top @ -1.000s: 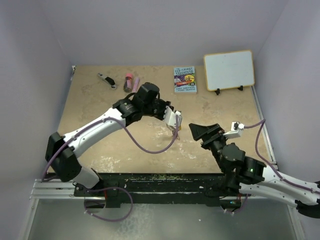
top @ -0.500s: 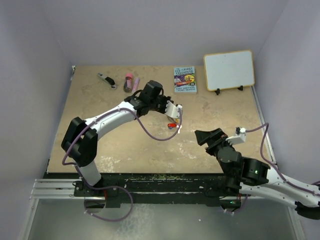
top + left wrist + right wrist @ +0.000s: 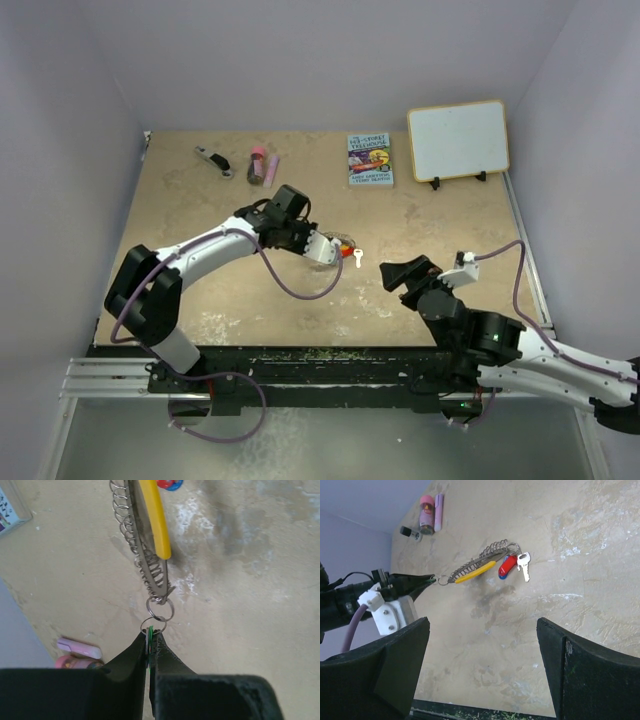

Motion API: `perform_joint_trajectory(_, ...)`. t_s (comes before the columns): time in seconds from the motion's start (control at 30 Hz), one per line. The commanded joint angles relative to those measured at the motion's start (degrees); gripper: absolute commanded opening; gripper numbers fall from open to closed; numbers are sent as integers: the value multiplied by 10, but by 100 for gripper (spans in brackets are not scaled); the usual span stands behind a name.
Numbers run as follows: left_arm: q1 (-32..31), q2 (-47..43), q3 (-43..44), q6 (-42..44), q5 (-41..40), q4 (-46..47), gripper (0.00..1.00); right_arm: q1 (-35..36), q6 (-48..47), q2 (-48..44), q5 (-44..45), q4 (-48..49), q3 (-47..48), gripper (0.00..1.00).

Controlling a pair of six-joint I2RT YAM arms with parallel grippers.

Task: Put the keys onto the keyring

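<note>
The keyring, a thin silver loop with a wire coil and a yellow stretch, slopes down from my left gripper to the table; it also shows in the right wrist view and the top view. My left gripper is shut on the green tag, whose small ring links to the keyring's end. The red tag, the blue tag under it and a silver key hang at the keyring's far end. My right gripper is open and empty, apart from the keyring, on its near right side.
A pink-and-maroon tube and a black-and-silver tool lie at the back left. A book and a small whiteboard stand at the back right. The tube also shows in the left wrist view.
My left gripper has pulled back to the left and lower, dragging the keyring with it by the green tag. My right gripper has shifted slightly and stays open.
</note>
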Motion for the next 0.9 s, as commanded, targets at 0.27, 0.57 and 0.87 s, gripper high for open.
perform_joint_trajectory(0.27, 1, -78, -94, 51, 15, -29, 9, 0, 5, 52, -19, 46, 28, 93)
perform_joint_trajectory(0.57, 22, -106, -147, 107, 5, -45, 12, 0, -3, 65, -29, 46, 34, 94)
perform_joint_trajectory(0.87, 71, -118, -149, 138, 13, -69, 3, 0, -10, 74, -37, 50, 39, 94)
